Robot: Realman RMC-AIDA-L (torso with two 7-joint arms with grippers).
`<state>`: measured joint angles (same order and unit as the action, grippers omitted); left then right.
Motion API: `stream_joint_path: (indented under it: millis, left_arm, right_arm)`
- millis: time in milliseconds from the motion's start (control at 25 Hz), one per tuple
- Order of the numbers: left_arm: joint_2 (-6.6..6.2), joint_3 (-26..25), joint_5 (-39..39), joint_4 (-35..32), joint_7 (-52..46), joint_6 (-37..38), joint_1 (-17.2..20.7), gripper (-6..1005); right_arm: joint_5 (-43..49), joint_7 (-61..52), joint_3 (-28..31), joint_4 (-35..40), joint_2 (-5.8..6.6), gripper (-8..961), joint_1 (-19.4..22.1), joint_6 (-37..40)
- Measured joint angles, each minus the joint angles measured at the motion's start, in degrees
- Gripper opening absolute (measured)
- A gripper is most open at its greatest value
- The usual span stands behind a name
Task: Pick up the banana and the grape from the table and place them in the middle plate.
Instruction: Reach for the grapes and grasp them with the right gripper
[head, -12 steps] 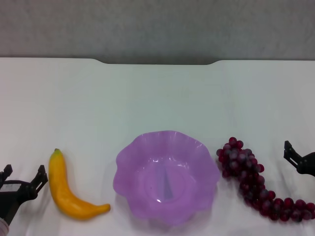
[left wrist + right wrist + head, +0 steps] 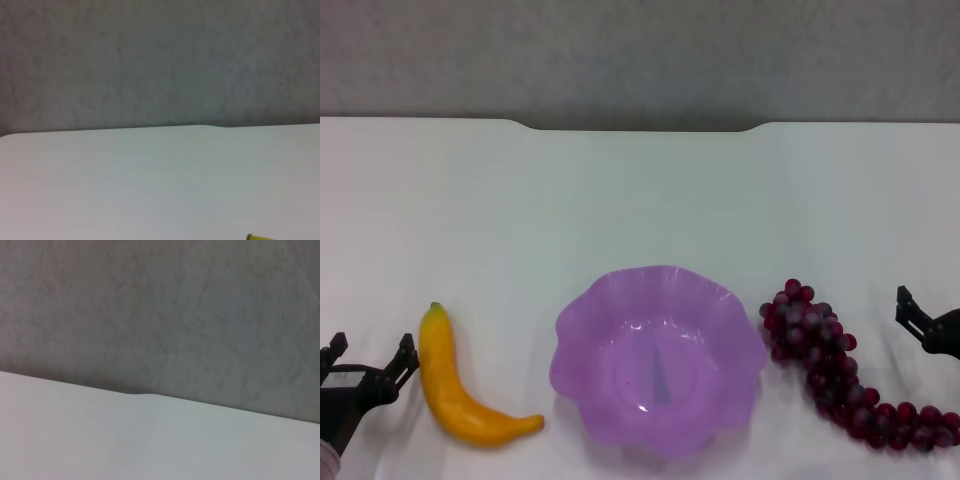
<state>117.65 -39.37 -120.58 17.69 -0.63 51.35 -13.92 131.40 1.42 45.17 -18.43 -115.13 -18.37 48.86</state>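
Note:
The banana [image 2: 460, 390] lies on the table [image 2: 640, 200] at the near left, stem tip pointing away from me. A sliver of it shows in the left wrist view [image 2: 257, 237]. The grape bunch [image 2: 840, 370] lies at the near right. The purple middle plate [image 2: 660, 278] stands between them, with nothing in it. My left gripper [image 2: 370, 352] is open and empty, low over the table just left of the banana. My right gripper [image 2: 932, 325] is at the right edge, just right of the grapes and partly out of view.
The table's notched far edge [image 2: 640, 128] meets a grey wall [image 2: 640, 50]. The right wrist view shows only bare white tabletop [image 2: 125, 440] and the wall [image 2: 160, 60]. White tabletop stretches behind the plate.

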Motion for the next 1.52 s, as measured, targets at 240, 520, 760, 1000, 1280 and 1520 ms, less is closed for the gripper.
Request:
stream_joint_path:
  millis: [240,520,760,1000,1280,1520]
  left_arm:
    - [0.03,0.00,0.00,-0.14,0.02,-0.18,-0.05,894]
    - [-0.01,-0.01,0.00,-0.39,0.01,-0.28,0.24,894]
    - [-0.04,-0.09,-0.01,-0.56,-0.02,-0.37,0.33,893]
    - [-0.06,-0.09,0.00,-0.56,-0.06,-0.38,0.35,893]
    - [-0.06,-0.09,0.00,-0.55,0.00,-0.38,0.21,894]
    - [-0.06,-0.09,0.07,-0.55,-0.03,-0.38,0.07,893]
  right_arm:
    - [0.01,0.37,0.00,-1.67,0.23,888,-0.07,0.00]
    - [0.87,2.84,1.45,-8.18,1.57,889,0.48,-3.52]
    - [0.88,15.89,10.57,-25.24,3.29,888,4.45,-22.47]
    - [0.88,29.76,24.66,-41.67,0.96,888,8.82,-45.49]
    - [1.92,29.10,36.02,-50.95,0.51,888,5.57,-75.56]
    - [20.77,13.33,36.78,-58.19,0.41,887,0.78,-92.08]
